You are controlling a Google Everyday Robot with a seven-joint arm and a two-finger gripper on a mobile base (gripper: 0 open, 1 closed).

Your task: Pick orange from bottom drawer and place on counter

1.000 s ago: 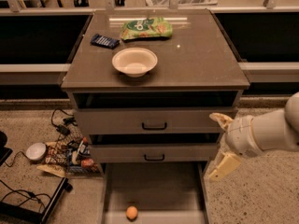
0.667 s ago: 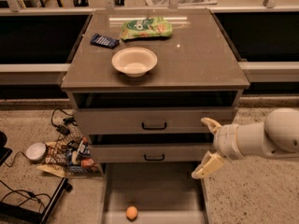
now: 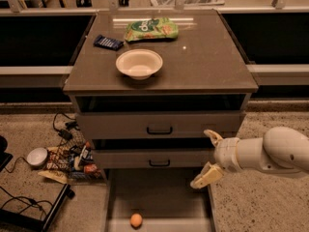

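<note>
The orange (image 3: 136, 220) is small and round and lies on the grey floor of the pulled-out bottom drawer (image 3: 159, 197), near its front edge. My gripper (image 3: 207, 157) is open and empty at the end of the white arm coming in from the right. It hovers in front of the cabinet's right side, above the drawer's right edge and up and right of the orange. The counter (image 3: 203, 62) is the glossy grey-brown cabinet top.
A white bowl (image 3: 139, 63), a green snack bag (image 3: 151, 29) and a dark blue packet (image 3: 108, 42) lie on the counter. Two upper drawers with black handles (image 3: 159, 129) stand slightly open. Cables, a wire basket of clutter (image 3: 72, 158) and a small white bowl (image 3: 36, 156) sit on the floor left.
My gripper and arm have moved lower and a little left, toward the open bottom drawer. The orange and the counter items have not moved.
</note>
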